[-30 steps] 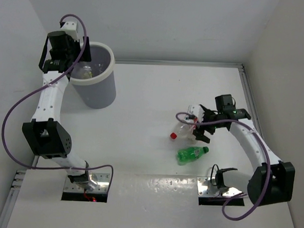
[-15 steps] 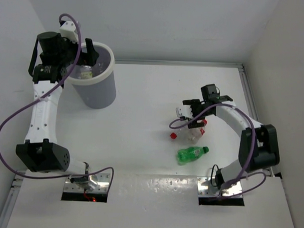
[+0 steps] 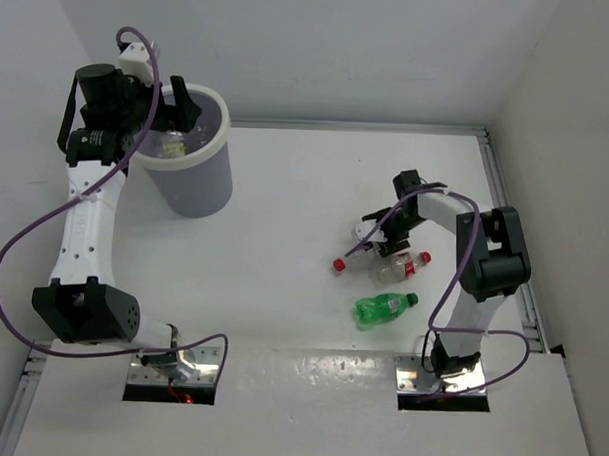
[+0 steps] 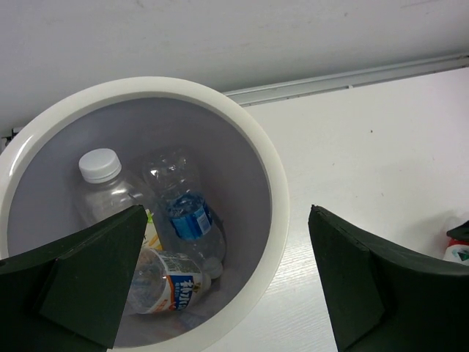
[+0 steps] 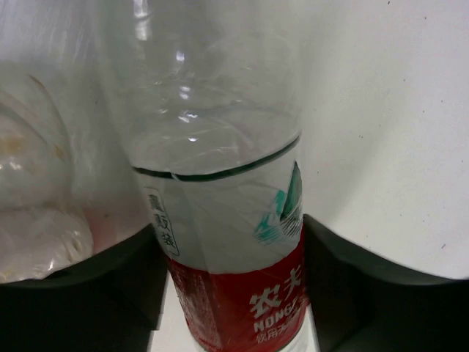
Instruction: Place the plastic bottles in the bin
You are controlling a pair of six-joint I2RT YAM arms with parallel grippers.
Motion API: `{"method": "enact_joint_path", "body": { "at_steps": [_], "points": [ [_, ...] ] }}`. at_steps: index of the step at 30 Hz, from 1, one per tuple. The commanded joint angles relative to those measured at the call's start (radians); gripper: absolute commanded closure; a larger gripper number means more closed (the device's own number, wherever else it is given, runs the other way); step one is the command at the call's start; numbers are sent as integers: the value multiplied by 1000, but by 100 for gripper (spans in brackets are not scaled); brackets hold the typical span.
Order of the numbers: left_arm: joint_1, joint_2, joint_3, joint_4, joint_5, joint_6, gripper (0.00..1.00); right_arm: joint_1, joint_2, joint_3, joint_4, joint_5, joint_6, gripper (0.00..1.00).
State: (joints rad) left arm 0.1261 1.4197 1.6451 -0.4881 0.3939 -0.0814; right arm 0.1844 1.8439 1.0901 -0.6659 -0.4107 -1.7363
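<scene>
My right gripper (image 3: 384, 238) is low on the table, shut on a clear plastic bottle (image 3: 356, 254) with a red cap. In the right wrist view this red-labelled bottle (image 5: 220, 220) fills the gap, and both fingers (image 5: 366, 293) press its sides. A second red-capped bottle (image 3: 403, 264) lies beside it, and a green bottle (image 3: 385, 307) lies nearer the arms. My left gripper (image 3: 173, 118) hangs open over the grey-lavender bin (image 3: 196, 184). Inside the bin's white rim (image 4: 271, 183) lie three clear bottles: white-capped (image 4: 102, 183), blue-labelled (image 4: 187, 216), blue-white-labelled (image 4: 165, 282).
A clear bottle (image 5: 37, 183) lies to the left of the held one in the right wrist view. White walls close the table at the back, left and right. A metal rail (image 3: 358, 127) runs along the back edge.
My right gripper has swung left and down onto the red-capped bottle and closed on it, nudging it left. The left arm shifted slightly over the bin, then held still.
</scene>
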Motion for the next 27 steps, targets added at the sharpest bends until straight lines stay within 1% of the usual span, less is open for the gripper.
{"method": "enact_joint_path", "body": {
  "at_steps": [1, 2, 3, 4, 5, 6, 7, 8, 9, 10, 11, 12, 13, 14, 15, 16, 17, 18, 19, 20, 21, 22, 23, 24, 25, 26, 27],
  "points": [
    [9, -27, -4, 28, 13, -27, 0, 29, 29, 36, -26, -4, -49, 40],
    [18, -27, -4, 39, 13, -37, 0, 33, 32, 56, -24, -7, -37, 45],
    [18, -42, -4, 57, 13, -53, 0, 35, 31, 68, -27, -10, 2, 55],
    [27, -69, -16, 75, 22, -66, 0, 38, 23, 120, -38, -19, 55, 60],
    [38, -88, -31, 94, 22, -78, 0, 38, 17, 146, -47, -64, 132, 66],
    [38, -108, -44, 145, 32, -105, 0, 38, -6, 174, -63, -83, 174, 72],
    [50, -129, -66, 172, 43, -121, 0, 32, -15, 247, -81, -132, 302, 82],
    [64, -174, -79, 201, 66, -139, 0, 26, -26, 307, -101, -193, 369, 86],
    [64, -192, -88, 230, 85, -158, 0, 17, -60, 365, -92, -267, 441, 87],
    [82, -206, -88, 274, 108, -206, 0, 10, -96, 390, -60, -299, 507, 87],
    [95, -215, -88, 292, 181, -239, 0, -6, -115, 460, -20, -336, 766, 88],
    [115, -228, -88, 310, 233, -273, 0, -8, -162, 477, 21, -428, 850, 89],
    [115, -228, -105, 363, 294, -340, 0, -10, -178, 496, 47, -454, 1012, 89],
    [115, -241, -144, 405, 439, -378, 0, -13, -195, 498, 116, -480, 1182, 89],
    [106, -252, -175, 460, 510, -415, 0, -10, -253, 492, 221, -541, 1351, 89],
    [78, -277, -206, 530, 555, -443, 3, -5, -273, 476, 276, -556, 1435, 89],
    [43, -294, -264, 546, 586, -443, 3, 18, -288, 452, 437, -572, 1586, 89],
    [9, -312, -293, 562, 586, -443, 3, 29, -329, 433, 481, -583, 1726, 89],
    [-53, -330, -319, 562, 586, -425, 3, 56, -336, 430, 515, -602, 1795, 89],
    [-80, -356, -338, 562, 586, -416, 3, 73, -339, 432, 569, -609, 1842, 89],
    [-106, -357, -362, 562, 597, -406, 3, 110, -341, 435, 612, -612, 1961, 89],
    [-153, -370, -363, 562, 597, -406, 1, 151, -344, 435, 632, -616, 1997, 89],
    [-173, -370, -363, 562, 597, -406, 1, 170, -336, 436, 658, -617, 2052, 89],
    [-193, -370, -363, 562, 583, -406, 1, 234, -331, 439, 701, -617, 2086, 89],
    [-219, -370, -363, 562, 583, -406, 1, 259, -324, 456, 707, -605, 2100, 89],
    [-220, -370, -351, 562, 583, -426, 0, 280, -301, 465, 709, -602, 2112, 89],
    [-230, -370, -341, 578, 583, -440, 0, 332, -287, 478, 704, -599, 2132, 89]
  ]
}}
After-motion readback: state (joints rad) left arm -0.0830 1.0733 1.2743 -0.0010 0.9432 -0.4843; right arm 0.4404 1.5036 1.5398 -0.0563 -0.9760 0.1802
